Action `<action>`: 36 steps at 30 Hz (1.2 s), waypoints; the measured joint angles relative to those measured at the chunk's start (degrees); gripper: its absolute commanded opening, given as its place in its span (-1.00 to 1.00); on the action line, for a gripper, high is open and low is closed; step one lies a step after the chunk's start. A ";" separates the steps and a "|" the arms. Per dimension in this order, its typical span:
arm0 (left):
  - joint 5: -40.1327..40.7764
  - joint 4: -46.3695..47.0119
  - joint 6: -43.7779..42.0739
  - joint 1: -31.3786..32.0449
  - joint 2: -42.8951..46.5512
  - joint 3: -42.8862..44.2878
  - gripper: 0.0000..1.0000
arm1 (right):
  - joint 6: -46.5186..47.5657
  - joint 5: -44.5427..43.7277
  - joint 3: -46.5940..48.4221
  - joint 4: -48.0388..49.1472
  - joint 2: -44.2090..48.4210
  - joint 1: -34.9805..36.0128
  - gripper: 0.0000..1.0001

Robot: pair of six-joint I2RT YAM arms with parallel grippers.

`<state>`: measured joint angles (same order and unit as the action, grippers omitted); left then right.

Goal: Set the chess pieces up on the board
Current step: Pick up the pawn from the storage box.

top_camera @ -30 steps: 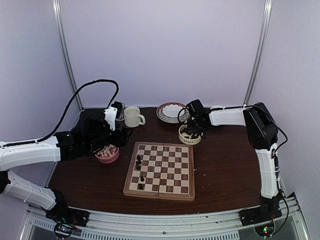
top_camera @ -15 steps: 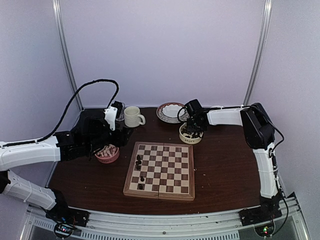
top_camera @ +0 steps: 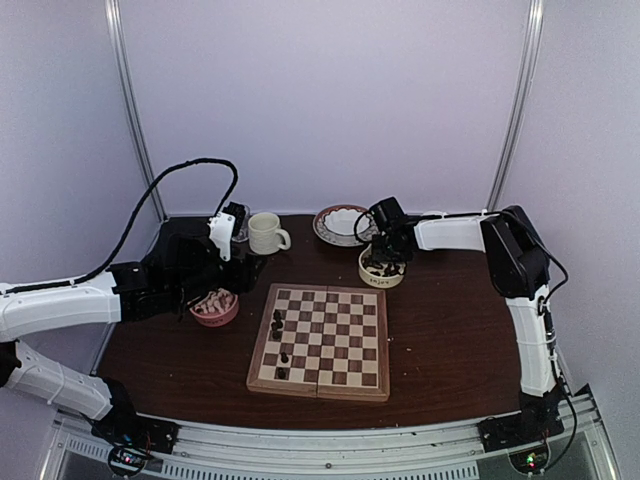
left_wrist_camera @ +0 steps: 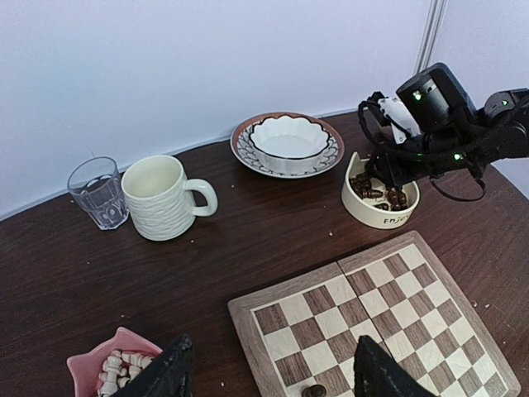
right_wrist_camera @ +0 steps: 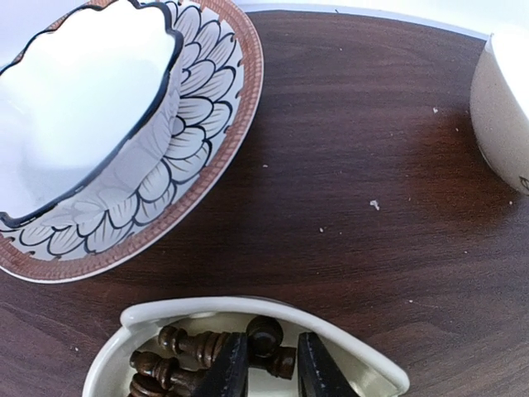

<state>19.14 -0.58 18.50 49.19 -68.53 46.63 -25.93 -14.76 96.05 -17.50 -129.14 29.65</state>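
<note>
The board (top_camera: 350, 345) lies mid-table, with a few dark chess pieces (top_camera: 277, 321) on its left columns; one (left_wrist_camera: 314, 390) shows at the left wrist view's bottom edge. A cream bowl (top_camera: 381, 272) behind the board holds several more dark pieces (right_wrist_camera: 178, 343). My right gripper (right_wrist_camera: 269, 368) is down inside this bowl (right_wrist_camera: 248, 304), its jaws narrowed onto a dark piece (right_wrist_camera: 266, 334) lying between them. My left gripper (left_wrist_camera: 273, 380) is open and empty, hovering over the board's far left corner (left_wrist_camera: 248, 310). A pink bowl (top_camera: 214, 306) beside it holds cream pieces (left_wrist_camera: 116, 370).
A cream mug (top_camera: 266, 233) and a clear glass (left_wrist_camera: 97, 192) stand at the back left. A patterned plate with a white scalloped bowl (top_camera: 342, 224) sits just behind the cream bowl, close to my right gripper (top_camera: 385, 256). Purple walls enclose the table.
My right gripper shifted slightly sideways within the cream bowl. The left arm has not moved.
</note>
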 measured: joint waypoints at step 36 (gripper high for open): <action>-0.02 -0.76 -0.07 0.26 -0.04 0.63 0.33 | 0.35 2.71 -5.81 10.25 0.96 -0.22 -0.77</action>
<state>19.11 -1.34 18.44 49.45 -68.58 47.27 -25.58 -12.05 90.24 -7.25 -128.18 29.43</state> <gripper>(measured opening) 0.667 0.124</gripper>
